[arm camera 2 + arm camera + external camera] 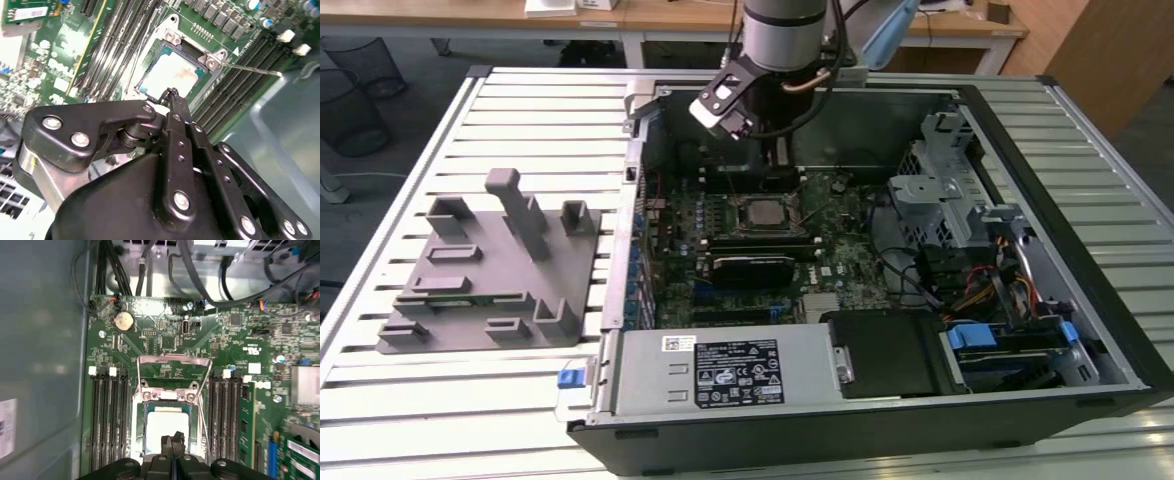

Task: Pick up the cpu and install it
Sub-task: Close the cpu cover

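Observation:
The cpu (761, 212) lies flat in the motherboard socket inside the open computer case, its pale silvery top up. In both wrist views the cpu (167, 75) (166, 424) sits seated in the socket frame, partly covered by my fingers. My gripper (778, 160) hangs on the arm just above the socket. My gripper's (172, 94) (173, 439) two black fingers are pressed together with no gap and hold nothing. The tips stand over the cpu's edge; I cannot tell whether they touch it.
The socket's metal load plate (172, 371) stands folded open beyond the cpu, with memory slots (107, 415) on both sides. A memory module and a power supply box (720, 372) lie nearer the case front. A grey plastic fixture (494, 270) sits on the slatted table at the exterior view's left.

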{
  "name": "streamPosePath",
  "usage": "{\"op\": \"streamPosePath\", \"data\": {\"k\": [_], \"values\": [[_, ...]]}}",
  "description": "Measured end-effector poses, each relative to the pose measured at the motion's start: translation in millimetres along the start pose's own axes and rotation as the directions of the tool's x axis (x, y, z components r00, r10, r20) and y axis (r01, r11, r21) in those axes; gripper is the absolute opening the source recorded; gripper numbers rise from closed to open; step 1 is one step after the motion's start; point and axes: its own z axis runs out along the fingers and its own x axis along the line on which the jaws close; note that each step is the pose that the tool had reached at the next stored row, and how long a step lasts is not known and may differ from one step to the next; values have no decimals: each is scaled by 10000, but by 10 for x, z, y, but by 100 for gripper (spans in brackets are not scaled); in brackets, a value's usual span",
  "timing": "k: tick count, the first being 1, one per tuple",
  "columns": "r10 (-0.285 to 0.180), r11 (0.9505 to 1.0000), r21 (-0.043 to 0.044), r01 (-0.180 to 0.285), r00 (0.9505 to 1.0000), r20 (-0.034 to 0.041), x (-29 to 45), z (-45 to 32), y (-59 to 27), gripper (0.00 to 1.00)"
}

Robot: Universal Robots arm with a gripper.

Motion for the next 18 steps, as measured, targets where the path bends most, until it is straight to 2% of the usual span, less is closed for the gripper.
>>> {"op": "streamPosePath", "data": {"k": [3,4,13,18], "values": [[1,10000,1,-1,10000,3,-3,-137,5,11],[0,10000,1,0,10000,1,-3,-161,6,11],[1,10000,-1,-1,10000,11,-56,-162,3,11],[1,10000,3,-1,10000,12,-58,-161,51,11]]}}
